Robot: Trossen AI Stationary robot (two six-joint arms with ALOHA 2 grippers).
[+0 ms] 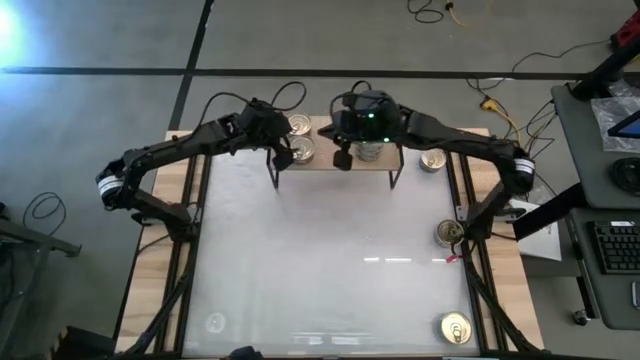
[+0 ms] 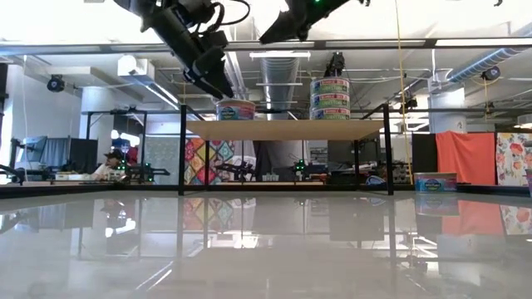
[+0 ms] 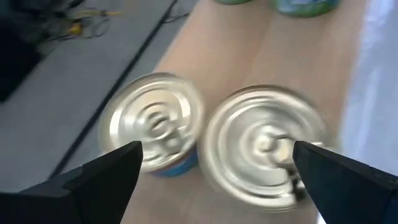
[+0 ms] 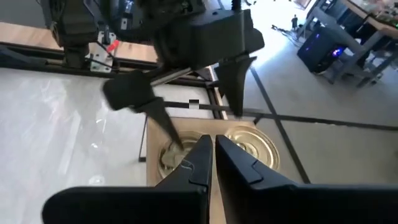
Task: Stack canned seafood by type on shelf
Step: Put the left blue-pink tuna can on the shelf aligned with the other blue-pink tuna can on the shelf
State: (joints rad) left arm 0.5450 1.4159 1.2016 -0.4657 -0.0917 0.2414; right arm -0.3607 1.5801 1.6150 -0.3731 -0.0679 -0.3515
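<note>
The shelf (image 1: 335,162) is a low rack with a light wooden top at the table's far edge. Two silver-lidded tins (image 3: 155,124) (image 3: 264,146) stand side by side on its left end. A stack of three tins (image 2: 330,98) stands farther right on the board. My left gripper (image 3: 217,180) hovers open just above the two silver tins, its fingers wide to either side of them. My right gripper (image 4: 211,155) is shut and empty, raised over the middle of the shelf (image 2: 287,25), beside the stack.
One tin (image 1: 432,158) stands on the table just past the shelf's right end. Two gold-lidded tins (image 1: 450,232) (image 1: 455,327) sit along the table's right edge. The white tabletop (image 1: 330,270) stretches toward the near edge. Black arm frames run along both sides.
</note>
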